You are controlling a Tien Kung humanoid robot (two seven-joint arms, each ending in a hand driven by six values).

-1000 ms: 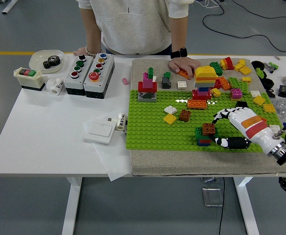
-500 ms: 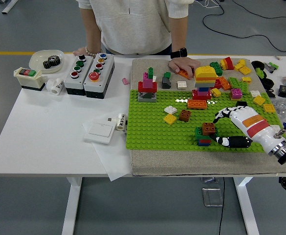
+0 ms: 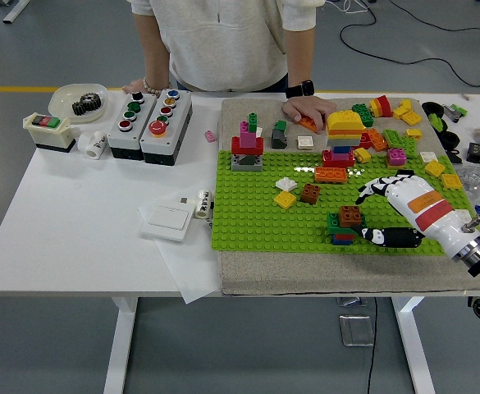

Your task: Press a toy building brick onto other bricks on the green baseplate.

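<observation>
The green baseplate (image 3: 256, 205) lies on a beige mat. Near its front right stands a small stack (image 3: 338, 231) of green, red and blue bricks with a brown brick (image 3: 350, 215) on top. My right hand (image 3: 364, 217) reaches in from the right, its white fingers (image 3: 372, 191) behind the brown brick and its black thumb (image 3: 387, 238) in front of it. The hand is open around the stack's right side, with a small gap to the brick. Other stacks stand on the plate: a red, pink and grey one (image 3: 247, 148) and a yellow-topped one (image 3: 344, 131).
A person stands at the far side, one hand (image 3: 308, 107) resting on the mat by an orange brick, the other (image 3: 137, 86) behind the button boxes (image 3: 150, 117). Loose bricks (image 3: 404, 139) lie at the mat's far right. A white switch (image 3: 167, 220) lies to the left.
My right hand has drawn back slightly to the right and up from the brown-topped stack. The bricks and the person's hands have not moved.
</observation>
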